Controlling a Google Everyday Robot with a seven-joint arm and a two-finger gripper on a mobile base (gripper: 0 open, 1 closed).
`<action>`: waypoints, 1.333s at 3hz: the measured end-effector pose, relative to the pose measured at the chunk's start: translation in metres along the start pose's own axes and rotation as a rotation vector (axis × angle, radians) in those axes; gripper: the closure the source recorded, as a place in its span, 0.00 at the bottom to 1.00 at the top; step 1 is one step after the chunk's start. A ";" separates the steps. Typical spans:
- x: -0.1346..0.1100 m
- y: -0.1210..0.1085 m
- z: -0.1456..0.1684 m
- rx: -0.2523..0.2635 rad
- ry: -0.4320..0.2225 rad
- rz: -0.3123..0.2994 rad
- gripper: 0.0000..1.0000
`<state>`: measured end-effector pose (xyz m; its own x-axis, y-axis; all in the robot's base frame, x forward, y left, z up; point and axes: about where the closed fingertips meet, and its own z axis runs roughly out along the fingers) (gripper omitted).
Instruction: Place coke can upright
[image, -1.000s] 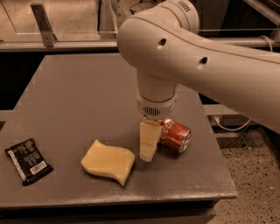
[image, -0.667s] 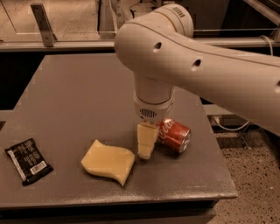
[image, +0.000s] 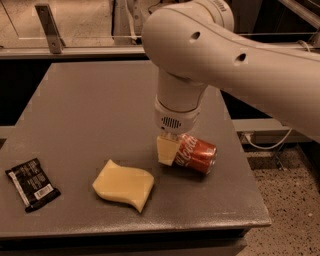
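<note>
My gripper (image: 169, 151) hangs straight down from my white wrist, low over the right half of the flat grey bench (image: 90, 100). It sits at the left end of the small red aluminium coke can (image: 196, 153). I cannot tell whether it is apart or clamped on the can.

The can lies on its side on the bench. Its long axis runs from 9 o'clock toward about 4 o'clock, with a silver end facing 4 o'clock, so most of its body reaches away from my gripper toward 3 o'clock. To stand it up, I judge that axis must swing to vertical. The yellow wavy sponge (image: 124, 186) lies near at 8 o'clock, and the black snack packet (image: 32, 184) is well apart at 9 o'clock.
</note>
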<state>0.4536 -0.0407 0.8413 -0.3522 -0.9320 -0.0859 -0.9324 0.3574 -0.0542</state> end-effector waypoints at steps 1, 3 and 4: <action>0.000 -0.010 -0.018 -0.066 -0.148 -0.017 0.87; 0.013 -0.029 -0.082 -0.187 -0.608 -0.093 1.00; 0.021 -0.031 -0.095 -0.206 -0.846 -0.113 1.00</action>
<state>0.4672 -0.0769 0.9355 -0.1548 -0.5741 -0.8040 -0.9829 0.1717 0.0666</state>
